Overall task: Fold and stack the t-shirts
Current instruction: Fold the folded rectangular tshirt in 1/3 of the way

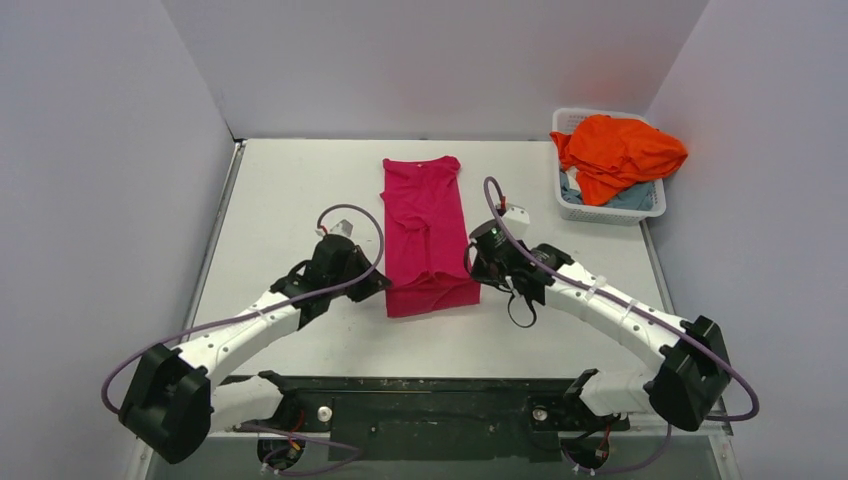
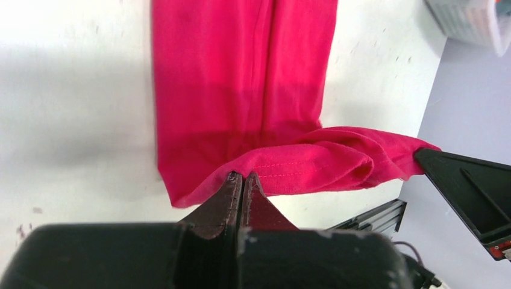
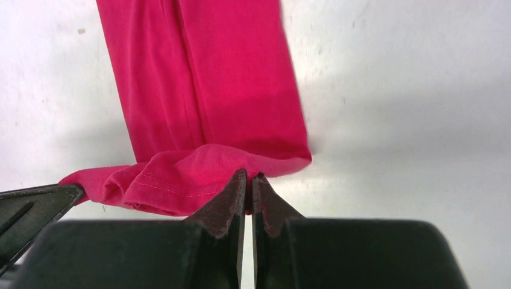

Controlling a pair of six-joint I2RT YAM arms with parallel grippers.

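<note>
A magenta-pink t-shirt (image 1: 425,215), folded lengthwise into a narrow strip, lies in the middle of the table with its collar at the far end. My left gripper (image 1: 384,284) is shut on the near-left corner of its hem (image 2: 283,165). At the near-right corner my right gripper (image 1: 472,263) is shut on the same hem (image 3: 181,180). The hem sags, bunched and slightly raised, between the two grippers. In the left wrist view the pinch sits at the left gripper (image 2: 242,176); in the right wrist view it sits at the right gripper (image 3: 249,176). An orange t-shirt (image 1: 620,150) and a pale blue-grey one (image 1: 632,198) lie in the basket.
The white lattice basket (image 1: 608,214) stands at the back right corner, against the right wall. Walls close the table on the left, back and right. A black metal rail (image 1: 420,400) with both arm bases runs along the near edge.
</note>
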